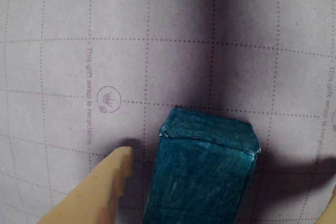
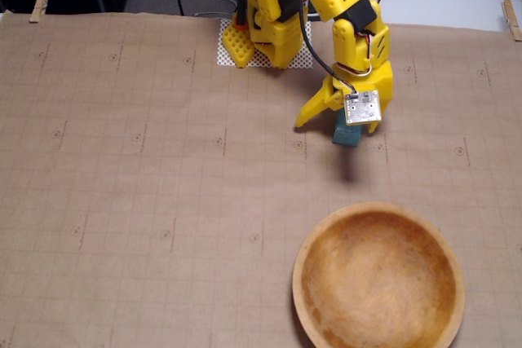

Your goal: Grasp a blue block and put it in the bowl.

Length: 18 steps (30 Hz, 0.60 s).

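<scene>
The round wooden bowl (image 2: 379, 279), mottled orange inside, sits empty at five o'clock in the fixed view, so I judge the drop is all still ahead. At one o'clock my gripper (image 2: 336, 125) stands spread around the matte teal blue block (image 1: 202, 171), unclamped.

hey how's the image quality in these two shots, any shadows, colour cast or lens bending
Wrist view: purplish cast, grid lines bowed by the lens, a dark shadow above the small teal-blue block. Fixed view: even, warm light, sharp; soft shadow beneath the yellow gripper; no glare on the round wooden bowl.
</scene>
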### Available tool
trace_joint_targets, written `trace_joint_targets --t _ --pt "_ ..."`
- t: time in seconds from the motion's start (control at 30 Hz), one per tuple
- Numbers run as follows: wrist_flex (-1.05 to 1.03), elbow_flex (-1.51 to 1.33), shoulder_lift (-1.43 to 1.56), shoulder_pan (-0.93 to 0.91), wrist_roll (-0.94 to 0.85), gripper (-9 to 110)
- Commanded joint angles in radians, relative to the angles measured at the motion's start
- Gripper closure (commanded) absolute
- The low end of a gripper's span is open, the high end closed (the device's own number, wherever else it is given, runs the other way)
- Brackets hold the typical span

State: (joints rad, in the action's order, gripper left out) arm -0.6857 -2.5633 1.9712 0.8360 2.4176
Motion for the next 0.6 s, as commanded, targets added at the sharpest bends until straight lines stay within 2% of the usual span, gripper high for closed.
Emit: trace_joint_targets --t 0.0,0.57 --pt "0.005 0.040 0.000 0.005 -0.008 52" --pt "0.006 -0.014 0.003 0.061 0.011 54"
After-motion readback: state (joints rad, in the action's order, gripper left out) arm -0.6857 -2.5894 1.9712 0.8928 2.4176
